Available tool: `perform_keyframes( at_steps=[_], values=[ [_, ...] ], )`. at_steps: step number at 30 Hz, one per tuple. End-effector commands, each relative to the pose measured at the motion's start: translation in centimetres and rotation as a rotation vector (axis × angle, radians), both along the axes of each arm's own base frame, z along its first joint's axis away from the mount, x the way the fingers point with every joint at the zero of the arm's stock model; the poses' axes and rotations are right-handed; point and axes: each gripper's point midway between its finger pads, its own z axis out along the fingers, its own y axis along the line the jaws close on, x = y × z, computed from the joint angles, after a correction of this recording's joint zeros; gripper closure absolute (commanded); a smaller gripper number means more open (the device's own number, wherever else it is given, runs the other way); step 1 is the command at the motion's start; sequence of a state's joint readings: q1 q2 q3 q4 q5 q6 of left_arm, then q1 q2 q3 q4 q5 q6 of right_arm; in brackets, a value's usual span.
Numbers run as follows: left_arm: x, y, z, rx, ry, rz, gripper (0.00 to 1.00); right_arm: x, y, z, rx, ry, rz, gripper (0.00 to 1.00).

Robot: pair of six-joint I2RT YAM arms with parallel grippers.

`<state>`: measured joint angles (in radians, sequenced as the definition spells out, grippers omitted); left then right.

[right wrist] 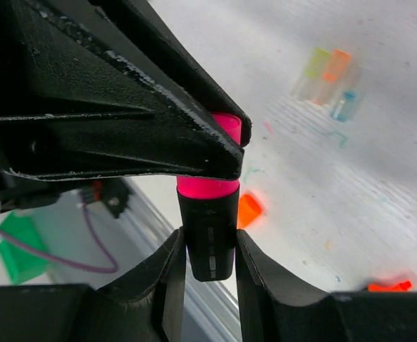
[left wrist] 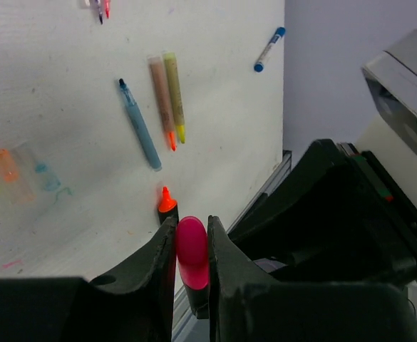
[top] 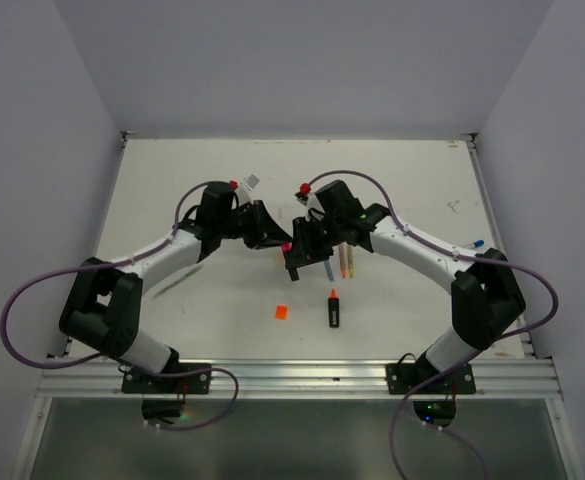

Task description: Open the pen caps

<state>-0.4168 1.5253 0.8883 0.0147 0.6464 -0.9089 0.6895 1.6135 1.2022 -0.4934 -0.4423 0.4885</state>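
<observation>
Where the counter (top: 412, 165) reaches its near edge, an aluminium rail (top: 302, 378) is noted, with both arm bases bolted to it. The surface is recorded as white and matt, smudged with faint ink marks. It is closed in on the left, right and far sides by plain pale grey walls (top: 302, 60).

Just beyond the rail, a loose orange cap (top: 281, 311) is seen lying on the counter. Near it to the right lies an uncapped orange highlighter (top: 333, 310), black-bodied, tip turned away from the rail.

Over mid-counter the two arms are found tip to tip.
- The left end effector (left wrist: 192, 242) is pressed onto the pink cap (left wrist: 192, 256), which is pinched between its fingers.
- The right end effector (right wrist: 210, 246) is clamped on the black highlighter body (right wrist: 210, 235) below that cap.
- Cap and body are seen in line and touching, held clear of the surface.
- In the right wrist view much of the cap is hidden by the left fingers.

Further out, three uncapped thin pens are logged lying flat: a blue pen (left wrist: 140, 125), then a pale orange pen (left wrist: 162, 100) and a yellow pen (left wrist: 174, 92) side by side. From above they are partly covered by the right arm. Some small tinted caps (left wrist: 8, 171) are made out, too blurred to count. A white pen with blue ends (left wrist: 269, 48) is noted near the right wall.
</observation>
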Motion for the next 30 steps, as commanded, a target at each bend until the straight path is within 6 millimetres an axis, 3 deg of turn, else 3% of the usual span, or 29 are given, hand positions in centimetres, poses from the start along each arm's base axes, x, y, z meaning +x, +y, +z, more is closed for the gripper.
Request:
perform_keyframes(
  at_steps=[1, 8, 12, 14, 15, 16, 18, 21, 30],
  values=[
    [2.6, 1.4, 4.6, -0.083, -0.231, 0.056, 1.00, -3.2, 1.2, 3.5, 0.235, 0.164, 0.119, 1.00],
    [3.8, 2.3, 4.8, -0.160, -0.228, 0.083, 1.00, -6.4, 1.1, 4.3, 0.336, 0.264, 0.224, 1.00],
    [3.8, 2.3, 2.9, -0.158, -0.110, 0.088, 1.00, -6.4, 0.0, 3.5, 0.222, 0.234, 0.227, 1.00],
    [3.7, 2.2, 2.6, -0.161, -0.076, 0.092, 1.00, -5.0, -0.9, 2.5, 0.108, 0.172, 0.178, 1.00],
    [3.7, 2.2, 2.8, -0.164, -0.078, 0.088, 1.00, -4.0, -1.3, 2.2, 0.065, 0.113, 0.149, 0.98],
    [3.7, 2.2, 2.9, -0.163, -0.079, 0.087, 1.00, -3.7, -1.2, 2.9, 0.076, 0.096, 0.148, 0.86],
    [3.4, 2.3, 2.3, -0.138, -0.057, 0.078, 1.00, -1.8, -1.2, 3.7, 0.050, -0.004, 0.101, 0.53],
    [3.0, 2.3, 2.0, -0.133, -0.027, 0.069, 1.00, 0.2, -1.0, 4.2, 0.017, -0.065, 0.064, 0.39],
    [2.2, 1.7, 3.3, -0.209, 0.012, 0.040, 1.00, 2.7, 1.9, 2.6, 0.019, -0.050, 0.117, 0.33]
  ],
)
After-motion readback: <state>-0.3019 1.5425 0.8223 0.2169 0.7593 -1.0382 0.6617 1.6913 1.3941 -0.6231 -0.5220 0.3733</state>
